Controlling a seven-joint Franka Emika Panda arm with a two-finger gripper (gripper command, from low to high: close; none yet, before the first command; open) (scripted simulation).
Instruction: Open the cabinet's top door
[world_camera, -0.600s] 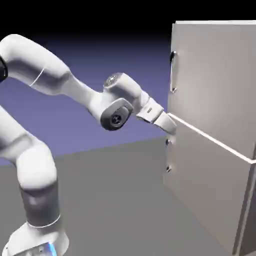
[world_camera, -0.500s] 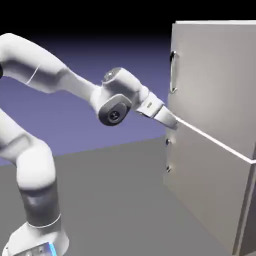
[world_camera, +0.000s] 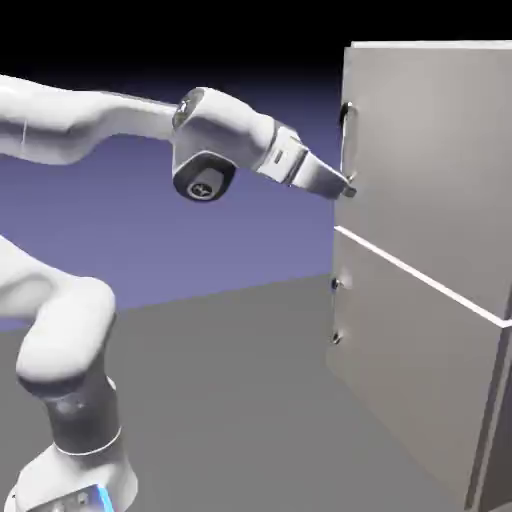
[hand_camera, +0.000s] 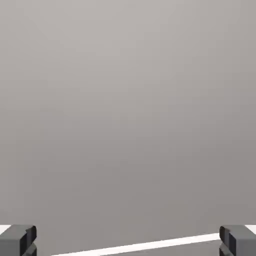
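The tall light-grey cabinet (world_camera: 430, 280) stands at the exterior view's right. Its top door (world_camera: 440, 150) is flush, with a slim vertical bar handle (world_camera: 344, 140) near its left edge. My gripper (world_camera: 348, 189) is up against the door's front, just below the lower end of the handle. In the hand view the two grey fingertips (hand_camera: 17, 240) stand far apart at the bottom corners, so the gripper (hand_camera: 127, 243) is open with nothing between them. Plain grey door panel (hand_camera: 128, 115) fills that view, and the pale seam (hand_camera: 145, 245) crosses its bottom.
The lower door (world_camera: 420, 360) carries two small knobs (world_camera: 336, 284) near its left edge, below my hand. The white arm (world_camera: 110, 120) stretches in from the left over the grey floor (world_camera: 230, 400).
My hand has risen from the seam between the doors to just below the top door's handle. The forearm has lifted and levelled out. The jaws have stayed open.
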